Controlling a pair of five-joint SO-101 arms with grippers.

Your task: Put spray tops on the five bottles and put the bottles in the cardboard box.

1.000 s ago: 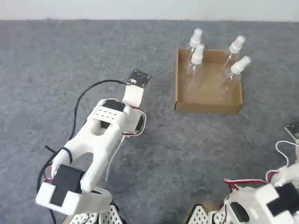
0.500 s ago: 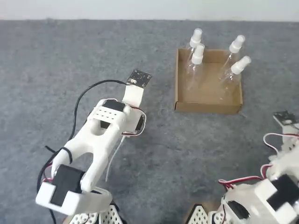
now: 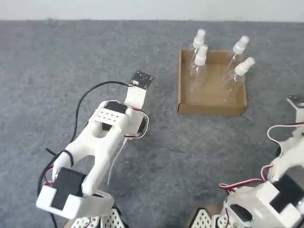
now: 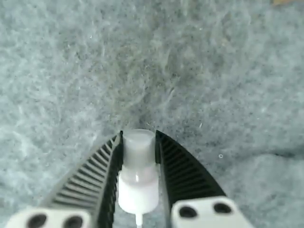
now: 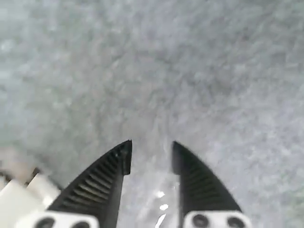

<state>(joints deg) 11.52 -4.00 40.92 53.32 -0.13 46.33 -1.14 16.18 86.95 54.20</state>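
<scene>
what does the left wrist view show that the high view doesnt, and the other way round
Left wrist view: the left gripper shut on a white spray top, seen close up from behind.
High view: the cardboard box with four bottles standing in it, each already capped, plus the white left arm and right arm.
Shared: the grey carpet under everything.
</scene>
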